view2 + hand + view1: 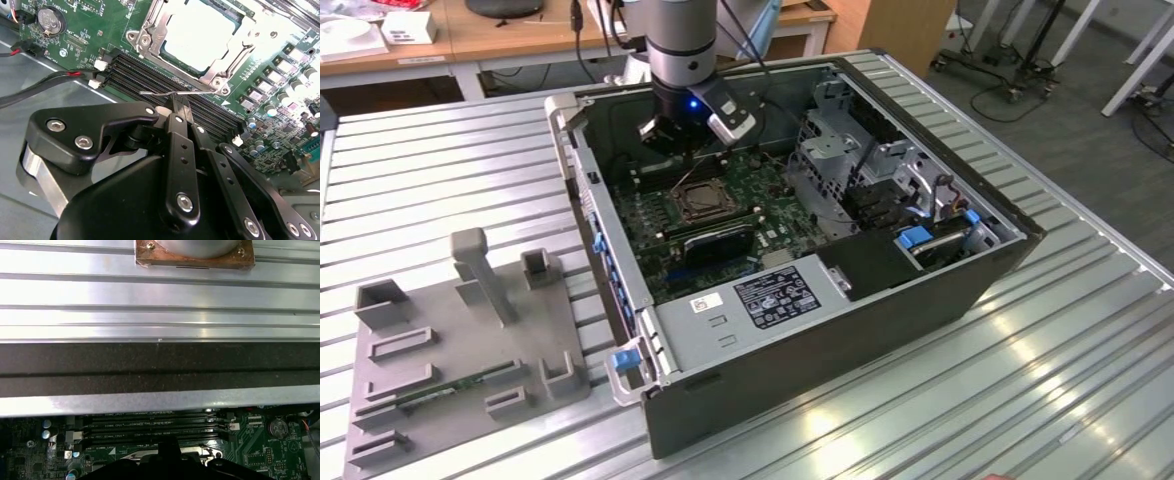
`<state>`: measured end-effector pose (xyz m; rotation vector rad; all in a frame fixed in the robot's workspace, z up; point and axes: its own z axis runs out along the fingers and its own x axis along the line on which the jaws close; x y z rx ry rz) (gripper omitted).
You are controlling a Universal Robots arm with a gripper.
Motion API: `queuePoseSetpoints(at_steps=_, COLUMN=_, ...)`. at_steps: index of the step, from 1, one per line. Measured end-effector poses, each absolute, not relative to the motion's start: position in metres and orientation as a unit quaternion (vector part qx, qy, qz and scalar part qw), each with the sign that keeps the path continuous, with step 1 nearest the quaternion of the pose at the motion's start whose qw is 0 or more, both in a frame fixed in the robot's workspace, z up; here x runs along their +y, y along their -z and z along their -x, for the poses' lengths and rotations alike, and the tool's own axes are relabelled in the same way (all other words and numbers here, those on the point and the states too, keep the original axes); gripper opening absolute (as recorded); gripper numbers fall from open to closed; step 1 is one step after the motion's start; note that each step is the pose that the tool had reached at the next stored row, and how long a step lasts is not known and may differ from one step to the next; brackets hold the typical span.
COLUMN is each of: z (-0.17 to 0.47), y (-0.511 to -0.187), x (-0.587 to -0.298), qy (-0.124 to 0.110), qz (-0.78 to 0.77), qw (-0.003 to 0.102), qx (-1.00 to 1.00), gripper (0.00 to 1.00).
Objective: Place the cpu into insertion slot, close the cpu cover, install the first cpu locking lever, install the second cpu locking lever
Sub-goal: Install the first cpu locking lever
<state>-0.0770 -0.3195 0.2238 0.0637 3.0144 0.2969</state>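
The cpu (pixel 200 35) lies flat in the insertion slot (pixel 698 200) on the green motherboard (pixel 100 30), its pale metal top showing. The silvery cpu cover (pixel 150 30) lies down around it as a frame. A thin wire locking lever (pixel 155 93) slants up from the socket's corner over the black memory slots (pixel 145 75). My gripper (pixel 177 102) is shut, its black fingertips right against that wire. In the exterior view the gripper (pixel 678 140) hangs inside the open computer case just behind the socket. In the first wrist view the fingers (pixel 167 457) show as a dark shape over the board.
Black and red cables (pixel 40 85) and a coin battery (pixel 51 20) lie near the gripper. A metal drive cage (pixel 841 150) stands on the exterior view's right of the socket, the power supply (pixel 761 300) nearer the front. A grey fixture plate (pixel 454 350) lies outside the case.
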Motion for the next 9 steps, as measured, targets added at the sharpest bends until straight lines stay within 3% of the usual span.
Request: queuePoseSetpoints(at_steps=9, z=0.0757, y=-0.2200, x=-0.3195, qy=-0.098, qz=-0.021, qw=0.056, qx=0.993, gripper=0.11)
